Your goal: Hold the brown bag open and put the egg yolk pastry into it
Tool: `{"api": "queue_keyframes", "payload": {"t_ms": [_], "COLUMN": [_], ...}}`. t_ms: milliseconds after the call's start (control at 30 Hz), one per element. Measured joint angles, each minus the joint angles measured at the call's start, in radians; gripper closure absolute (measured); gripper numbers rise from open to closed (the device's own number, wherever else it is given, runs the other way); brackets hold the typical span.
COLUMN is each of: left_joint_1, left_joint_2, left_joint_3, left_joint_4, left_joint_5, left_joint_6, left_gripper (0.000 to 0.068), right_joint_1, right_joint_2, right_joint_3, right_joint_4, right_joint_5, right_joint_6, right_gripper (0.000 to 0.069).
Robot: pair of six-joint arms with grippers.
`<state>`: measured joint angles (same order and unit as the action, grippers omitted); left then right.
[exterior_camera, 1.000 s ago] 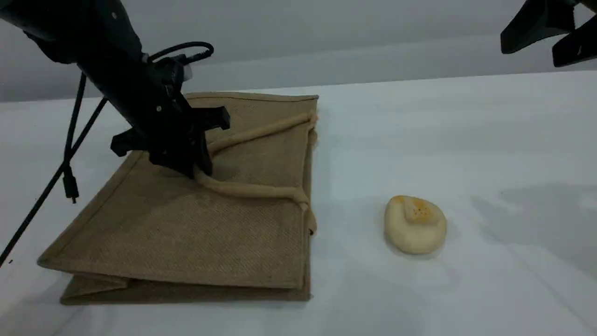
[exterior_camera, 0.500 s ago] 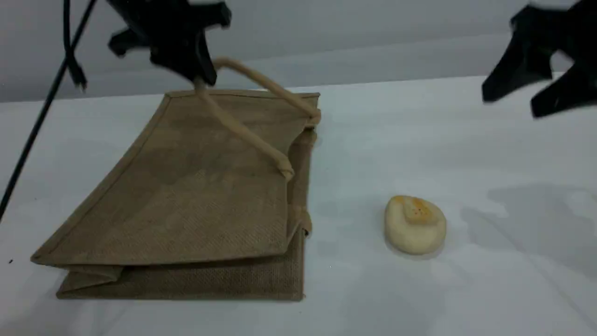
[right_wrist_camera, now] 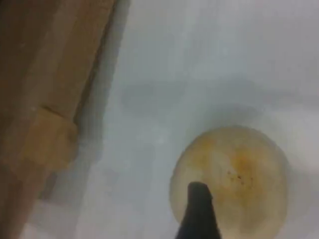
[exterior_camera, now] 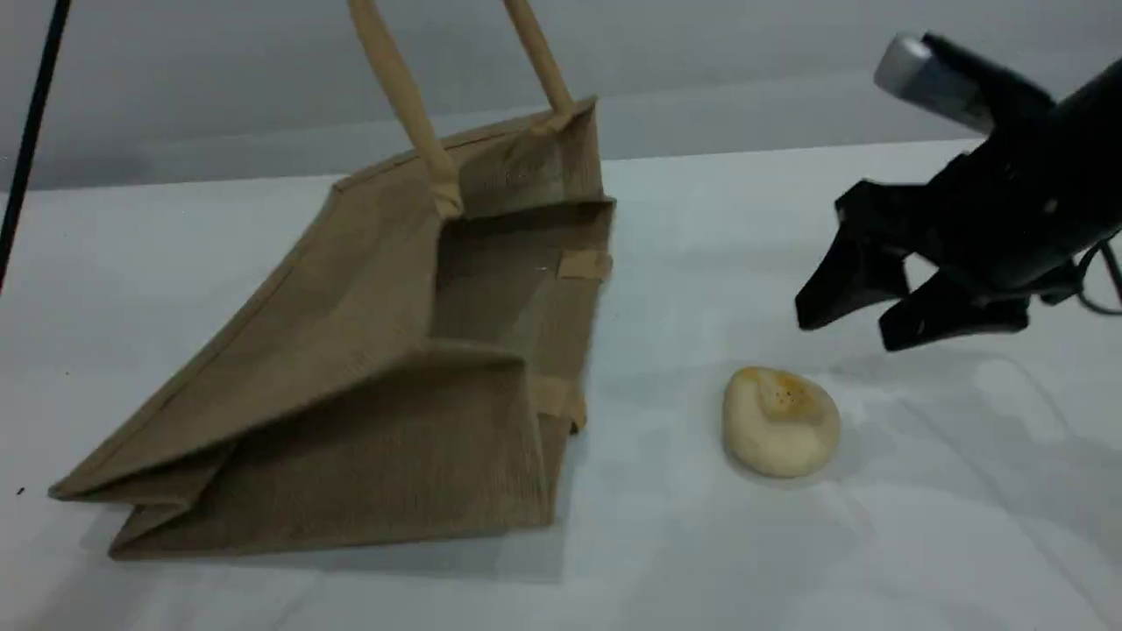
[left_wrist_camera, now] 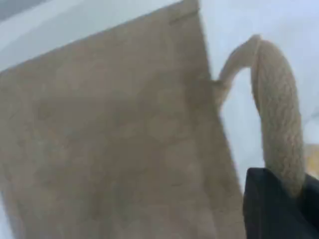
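While the left gripper seemingly pinches a brown bag handle, the right gripper gapes above the egg yolk pastry

A plain white table runs back to a pale grey wall behind it.

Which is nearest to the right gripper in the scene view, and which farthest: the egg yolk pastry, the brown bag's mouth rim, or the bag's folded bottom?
From the right gripper:
1. egg yolk pastry, just below it and slightly left.
2. brown bag's mouth rim, farther left, facing the pastry.
3. bag's folded bottom, at the far left.
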<state>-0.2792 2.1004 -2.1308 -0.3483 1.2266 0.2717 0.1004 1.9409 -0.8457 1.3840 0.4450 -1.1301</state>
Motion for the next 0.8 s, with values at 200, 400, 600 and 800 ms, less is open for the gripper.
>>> {"api": "queue_keyframes", "payload": {"t_ms": [200,400,600,800], "left_joint_1": [-0.005,-0.014,-0.022,-0.024], "left_joint_2": [-0.007,-0.007,-0.007,-0.008], "left_joint_3": [0.0,0.0,0.0,0.0], "left_joint_4": [-0.122,-0.206,-0.205,-0.206], "left_joint_5": [-0.002,-0.007,-0.007,-0.006], "left_joint_6": [0.074,0.089,0.087,0.089], "left_gripper": [0.0596,0.0596,0.0596,0.0596], "right_joint_1": [0.0,0.0,0.0,0.0], "right_joint_2": [0.068,0.089,0.125,0.161], "right_joint_3": [0.0,0.0,0.0,0.0], "right_joint_4": [0.114,0.127,0.207,0.288], "right_joint_5": [-0.01,-0.009,0.017,0.072], "right_joint_6": [-0.143,-0.18,-0.249,-0.32], "right_gripper": [0.0214,0.0214,0.0214,0.0214]}}
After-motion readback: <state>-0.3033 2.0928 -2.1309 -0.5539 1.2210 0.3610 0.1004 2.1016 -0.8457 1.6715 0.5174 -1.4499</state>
